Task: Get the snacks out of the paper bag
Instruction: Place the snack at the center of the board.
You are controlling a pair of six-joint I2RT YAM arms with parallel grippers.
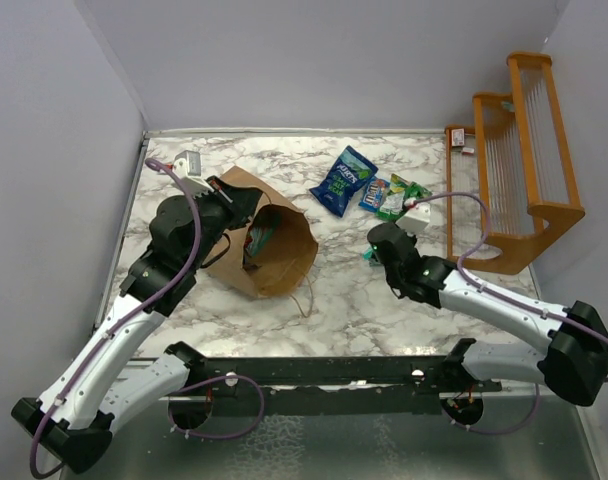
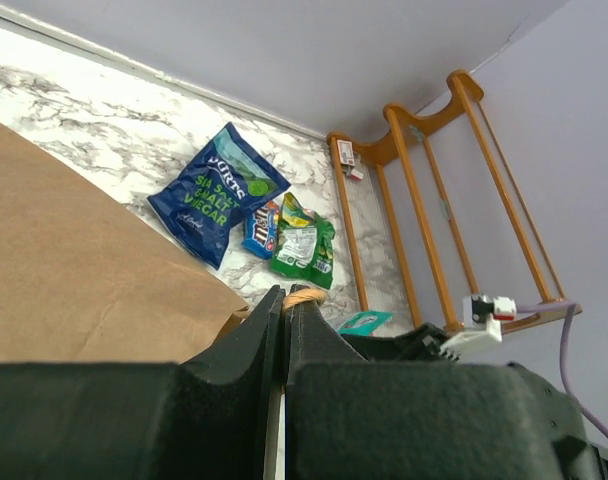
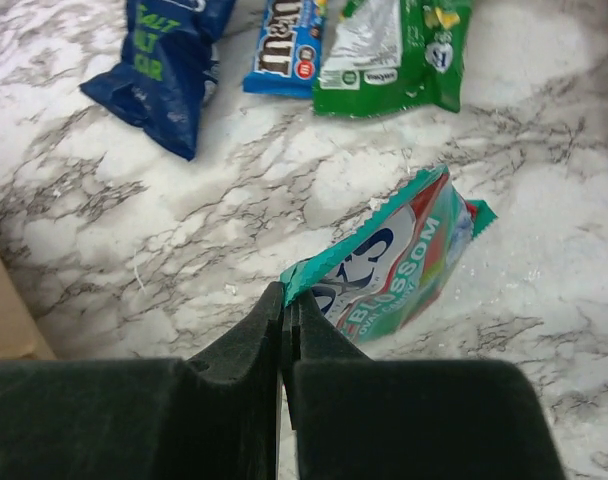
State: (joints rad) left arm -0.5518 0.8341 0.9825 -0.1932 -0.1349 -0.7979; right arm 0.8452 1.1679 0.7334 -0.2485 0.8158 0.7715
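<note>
The brown paper bag (image 1: 284, 262) lies on its side at centre left with its mouth facing the right arm. A teal-green packet (image 1: 260, 232) shows inside it. My left gripper (image 1: 242, 203) is shut on the bag's twisted paper handle (image 2: 305, 295) at the upper rim. My right gripper (image 1: 374, 250) is shut on a corner of a teal snack packet (image 3: 399, 262), held just above the table right of the bag. A dark blue packet (image 1: 343, 180), a small blue packet (image 1: 374, 193) and a green packet (image 1: 400, 197) lie together at the back.
An orange wooden rack (image 1: 514, 160) stands at the back right, close to the right arm. The bag's other handle (image 1: 306, 295) trails loose on the marble table (image 1: 364, 310). White walls close off the back and both sides.
</note>
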